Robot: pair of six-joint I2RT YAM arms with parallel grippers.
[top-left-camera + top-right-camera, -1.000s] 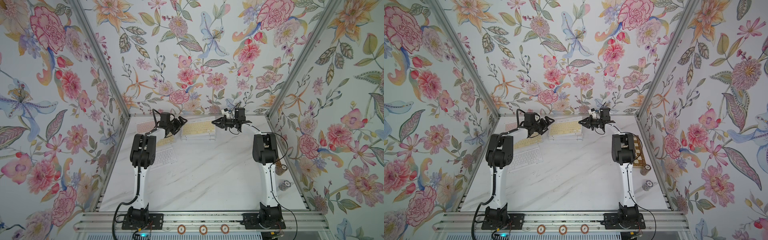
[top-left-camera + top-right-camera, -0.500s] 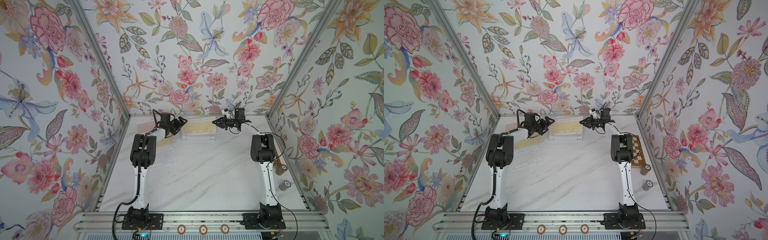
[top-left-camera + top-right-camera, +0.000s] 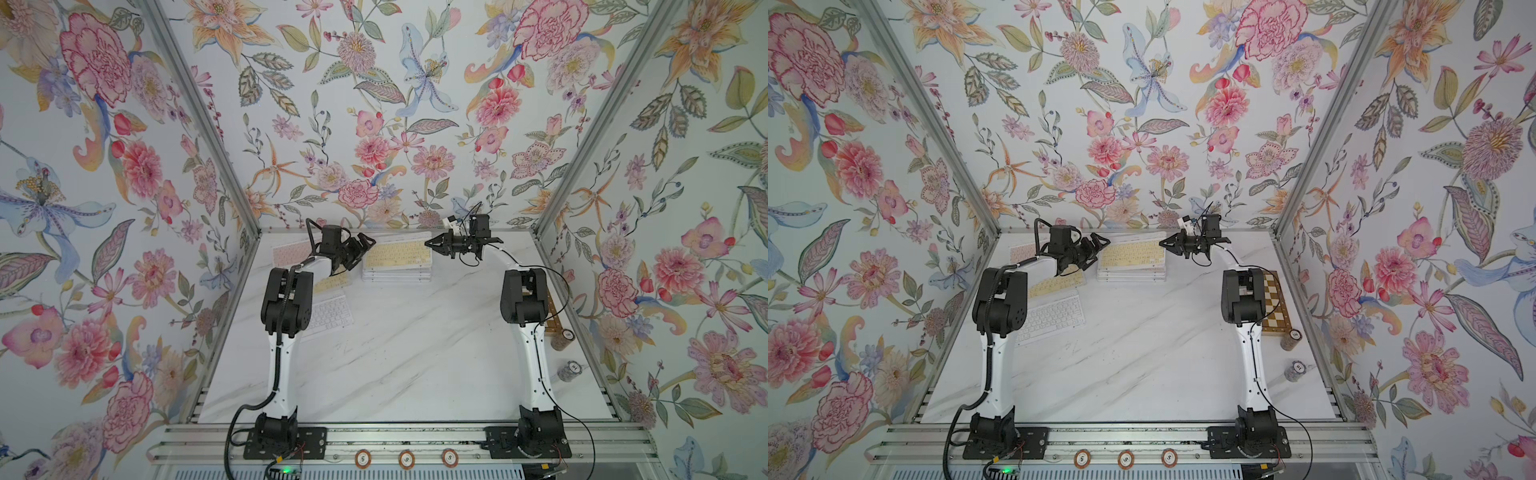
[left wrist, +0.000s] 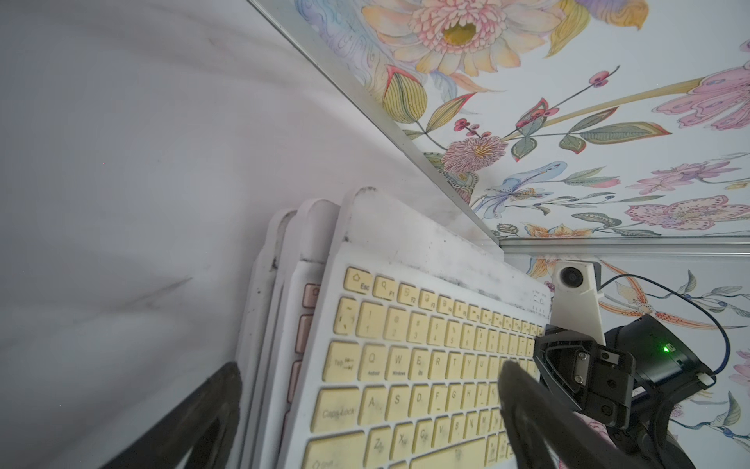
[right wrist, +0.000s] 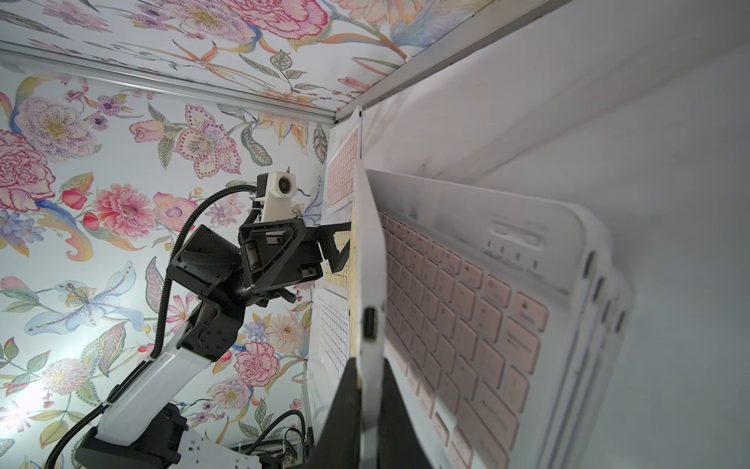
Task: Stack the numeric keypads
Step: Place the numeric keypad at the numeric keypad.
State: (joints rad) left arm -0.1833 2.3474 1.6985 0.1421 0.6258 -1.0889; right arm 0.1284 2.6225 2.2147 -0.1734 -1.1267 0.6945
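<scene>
1. Keypads were mostly gathered into one stack at the far middle of the table, several deep, with edges not quite flush
2. The top keypad, yellow-keyed, was not yet set down. The right gripper pinched its right short edge, and in the right wrist view that end stood raised off the pink keypad beneath it
3. The left gripper was spread wide at the opposite end and held nothing. One finger was over the yellow keys and the other was beside the stack
4. The task looked well past halfway but unfinished. The top keypad needed lowering and squaring, and three loose keypads lay flat on the left. These were a pink one by the back wall, a yellow one partly under the left arm, and a white one nearer the front
5. The table was white with grey marble veining. Along its right edge lay a chessboard and two chip rolls, none of them part of the job
6. Floral walls closed in three sides, joined by metal posts, and three chips sat on the front rail
</scene>
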